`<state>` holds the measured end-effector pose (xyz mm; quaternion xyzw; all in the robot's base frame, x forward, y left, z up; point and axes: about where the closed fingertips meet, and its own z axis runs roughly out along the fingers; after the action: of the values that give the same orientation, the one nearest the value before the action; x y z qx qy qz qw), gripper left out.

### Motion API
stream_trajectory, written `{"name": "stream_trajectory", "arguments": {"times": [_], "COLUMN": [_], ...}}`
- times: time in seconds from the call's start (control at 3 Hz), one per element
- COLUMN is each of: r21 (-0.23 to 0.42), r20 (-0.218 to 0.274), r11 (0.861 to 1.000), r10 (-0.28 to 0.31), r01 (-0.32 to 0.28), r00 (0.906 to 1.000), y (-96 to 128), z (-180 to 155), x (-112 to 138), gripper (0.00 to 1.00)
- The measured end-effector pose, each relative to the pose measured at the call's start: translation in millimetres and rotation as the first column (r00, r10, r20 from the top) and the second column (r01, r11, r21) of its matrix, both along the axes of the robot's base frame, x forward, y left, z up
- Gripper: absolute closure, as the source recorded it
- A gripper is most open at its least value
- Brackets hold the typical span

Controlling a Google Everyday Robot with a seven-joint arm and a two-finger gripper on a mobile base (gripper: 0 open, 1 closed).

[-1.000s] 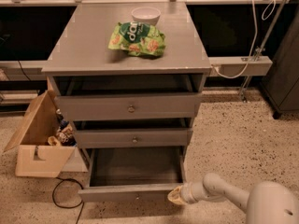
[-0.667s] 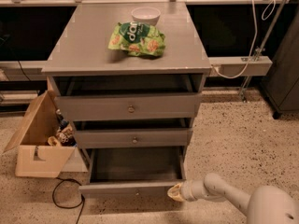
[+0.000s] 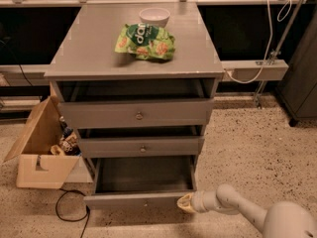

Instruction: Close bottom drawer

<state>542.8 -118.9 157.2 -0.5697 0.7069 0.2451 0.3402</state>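
At the centre of my view stands a grey three-drawer cabinet (image 3: 94,53) on a speckled floor (image 3: 257,138). Its top drawer (image 3: 99,114), the tallest, and its middle drawer (image 3: 114,147) each sit out a little from the frame, with a dark gap above each front. Lowest of the three, the bottom drawer (image 3: 124,201) is pulled out much farther than the others, so I can look straight down into its wide, flat grey tray; its slim front panel lies close to the floor. My robot arm (image 3: 247,212) comes in from the lower right corner, pale and rounded, reaching leftward low over the floor. Left of the cabinet an open cardboard box (image 3: 47,170) sits on the floor with small items inside that I cannot make out. On the cabinet top lies a crumpled green chip bag (image 3: 146,41), and just behind it a white bowl (image 3: 154,17). The gripper (image 3: 185,203) sits at the right end of the bottom drawer's front panel, seemingly touching it; I cannot tell whether it is open or closed, and it has hold of nothing I can see. A black cable (image 3: 64,214) loops on the floor below the box. Smallest, a tiny round knob (image 3: 145,203) marks the middle of the bottom drawer's front.
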Motion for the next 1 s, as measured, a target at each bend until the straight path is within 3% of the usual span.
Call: {"name": "stream_trajectory", "arguments": {"times": [0.33, 0.67, 1.0], "r21": [0.070, 0.075, 0.103], "r20": [0.107, 0.117, 0.165], "r11": [0.998, 0.997, 0.995], "r10": [0.002, -0.001, -0.028], "r01": [-0.009, -0.008, 0.011], "r00": [0.9943, 0.9931, 0.9859], "y": [11, 11, 11], "z": [1, 1, 5], "x": [21, 22, 44], "gripper": [1.00, 1.00, 1.00]}}
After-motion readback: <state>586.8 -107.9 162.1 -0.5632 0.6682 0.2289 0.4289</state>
